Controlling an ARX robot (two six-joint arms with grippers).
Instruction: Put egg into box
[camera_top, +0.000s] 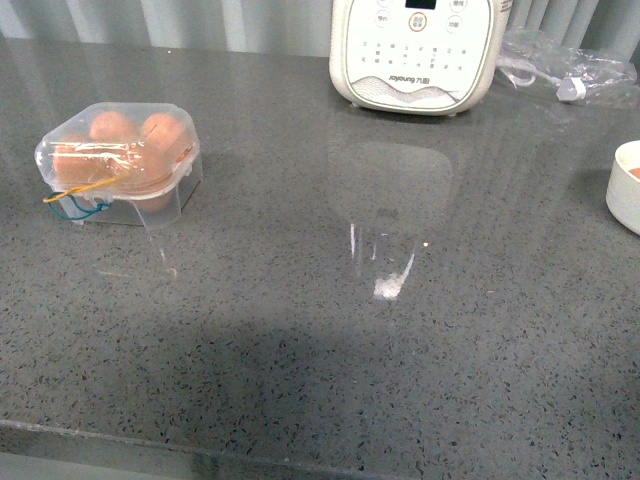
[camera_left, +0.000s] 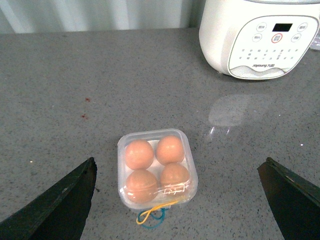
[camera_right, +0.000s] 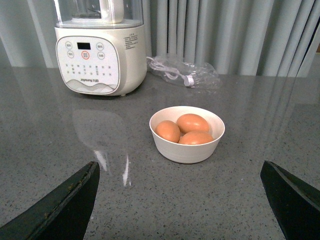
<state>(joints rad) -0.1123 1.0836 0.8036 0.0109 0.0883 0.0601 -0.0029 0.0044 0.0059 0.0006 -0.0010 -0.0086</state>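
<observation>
Front view faces the counter; wrist views look down, sharing the white appliance (camera_top: 415, 52).

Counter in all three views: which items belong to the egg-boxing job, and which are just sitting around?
Job items:
- box, lid closed, four eggs inside
- white bowl holding three brown eggs

Lying about:
- white appliance
- clear plastic bag with cable
- yellow and teal bands at the box

Tool fingers (camera_left: 60, 205) — black, wedge-shaped, seemingly matte.
</observation>
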